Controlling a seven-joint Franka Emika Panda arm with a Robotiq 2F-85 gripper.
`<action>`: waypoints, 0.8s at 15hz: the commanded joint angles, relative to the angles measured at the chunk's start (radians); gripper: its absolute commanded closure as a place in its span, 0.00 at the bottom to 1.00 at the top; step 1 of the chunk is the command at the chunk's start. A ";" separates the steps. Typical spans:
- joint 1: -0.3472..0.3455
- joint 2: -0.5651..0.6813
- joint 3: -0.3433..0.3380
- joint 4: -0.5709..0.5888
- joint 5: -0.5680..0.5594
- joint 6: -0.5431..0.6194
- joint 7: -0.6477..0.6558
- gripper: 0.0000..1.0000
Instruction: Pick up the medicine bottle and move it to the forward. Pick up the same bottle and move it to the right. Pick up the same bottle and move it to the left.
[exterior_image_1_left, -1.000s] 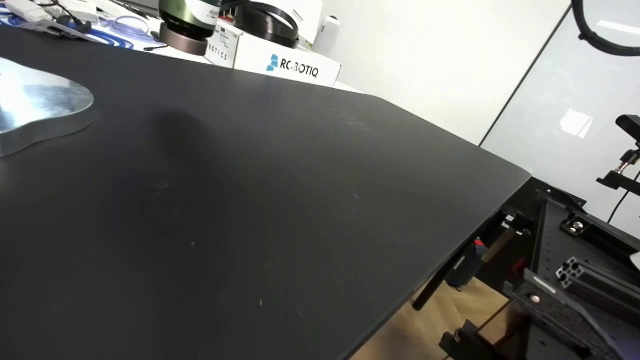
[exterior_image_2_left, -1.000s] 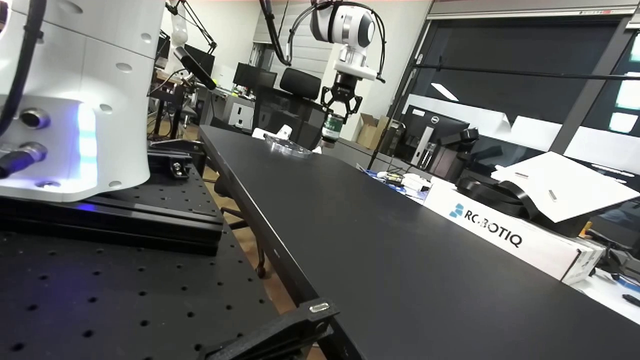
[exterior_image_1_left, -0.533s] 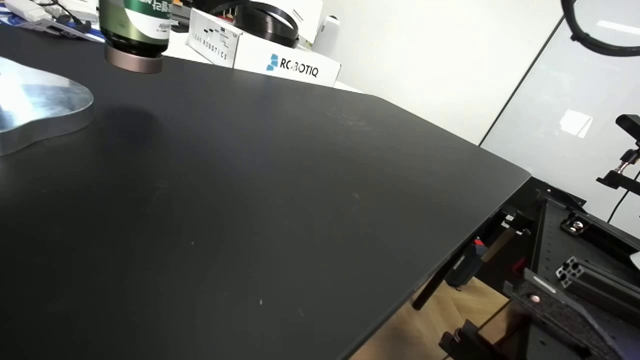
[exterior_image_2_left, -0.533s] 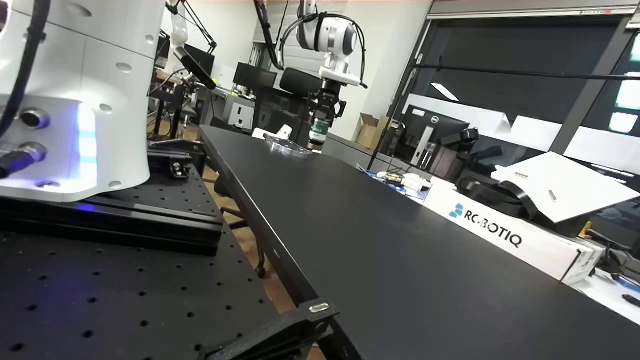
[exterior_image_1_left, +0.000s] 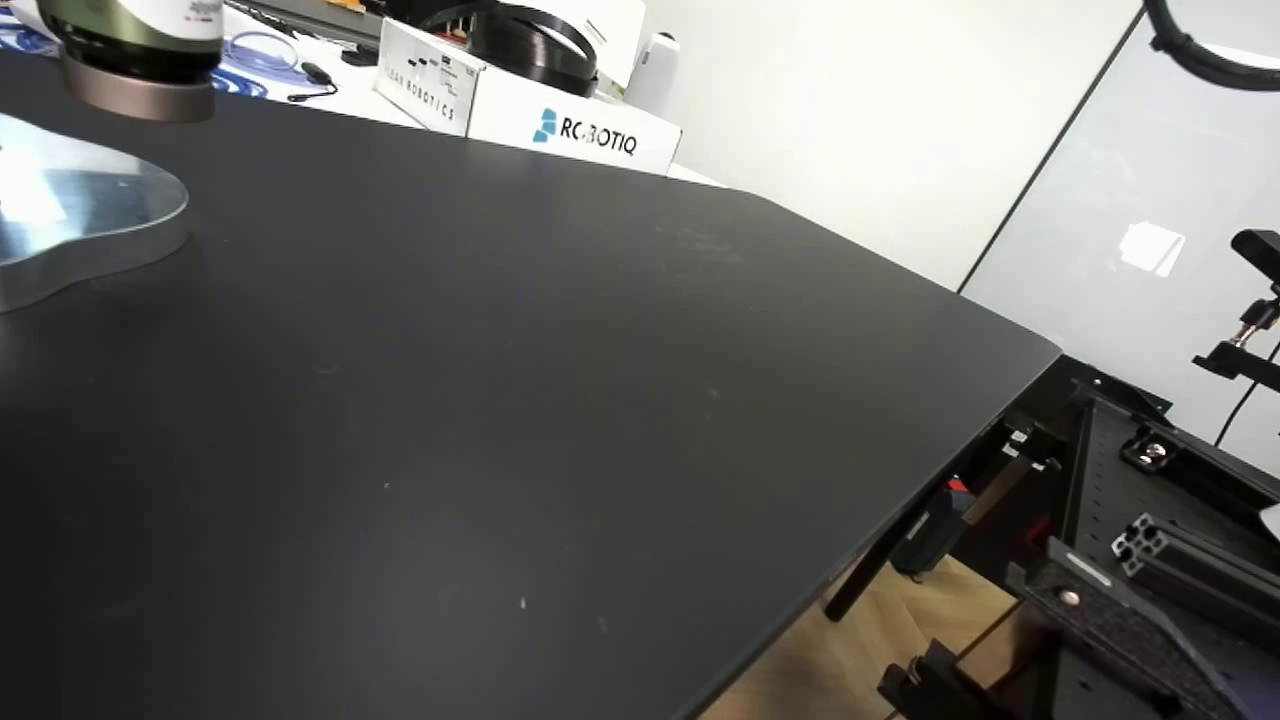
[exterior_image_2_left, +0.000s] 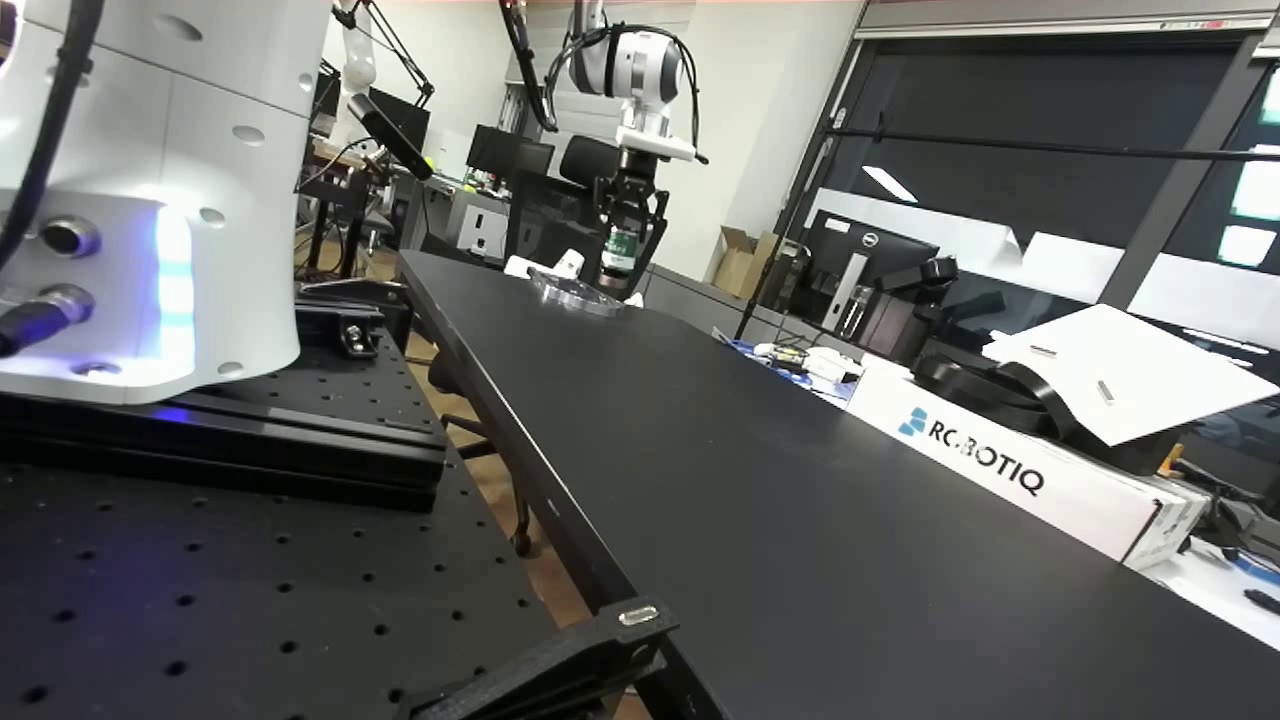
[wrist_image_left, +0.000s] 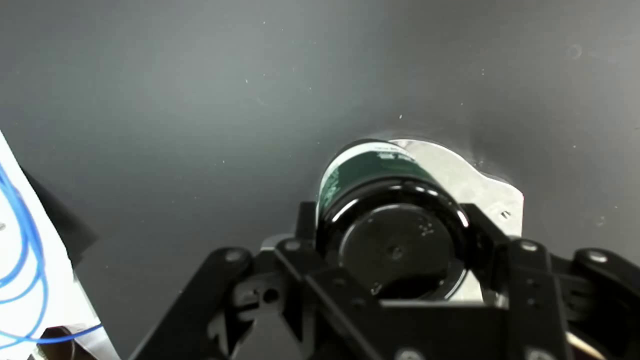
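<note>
Above the dark surface (exterior_image_2_left: 740, 500), near the wavy-edged silver slab (exterior_image_1_left: 90, 225), hangs the medicine bottle (exterior_image_2_left: 619, 250), upside down. The hand (wrist_image_left: 394, 225) has it clamped from both sides, its fingers standing apart by just the bottle's width. What the bottle contains cannot be told through its dark walls. Alongside the surface in both exterior views lies a white box lettered ROBOTIQ (exterior_image_1_left: 530, 120), its inside hidden, with a coiled black band (exterior_image_1_left: 530, 48) on top. A brown carton (exterior_image_2_left: 738, 262) with its flaps up stands in an exterior view, its contents out of sight. The wrist view looks onto the bottle's round black base and part of the green label with white print, the silver slab partly covered behind it and loops of blue cable (wrist_image_left: 30, 232) at the left side. It does not reach the pinkish-brown cap (exterior_image_1_left: 138, 95), which in an exterior view points down at the upper left, where the view cuts off the bottle's top end and the hand. In an exterior view the robot arm (exterior_image_2_left: 640, 75) is visible with hand and bottle below it, the white robot base (exterior_image_2_left: 200, 180) standing large on the left.
</note>
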 joint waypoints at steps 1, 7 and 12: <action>0.047 0.063 -0.017 0.142 -0.015 -0.075 0.018 0.55; 0.064 0.118 -0.010 0.240 0.026 -0.107 -0.004 0.55; 0.066 0.158 0.000 0.306 0.079 -0.143 -0.014 0.55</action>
